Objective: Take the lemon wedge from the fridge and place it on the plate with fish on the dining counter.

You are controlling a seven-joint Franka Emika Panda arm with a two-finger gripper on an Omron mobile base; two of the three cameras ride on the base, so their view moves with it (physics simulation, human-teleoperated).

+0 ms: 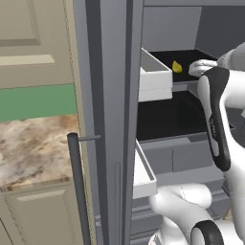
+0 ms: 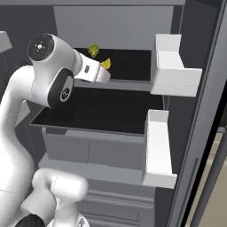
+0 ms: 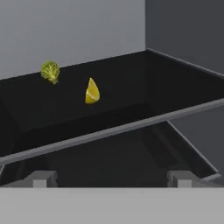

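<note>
Arm bent, reaching forward; hand (image 3: 112,179) level, fingers spread wide.

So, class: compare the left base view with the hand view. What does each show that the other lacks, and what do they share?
Left base view only: the beige cabinet, marble counter and white door bins. Hand view only: a small green vegetable. Shared: the lemon wedge on the fridge's dark upper shelf.
</note>
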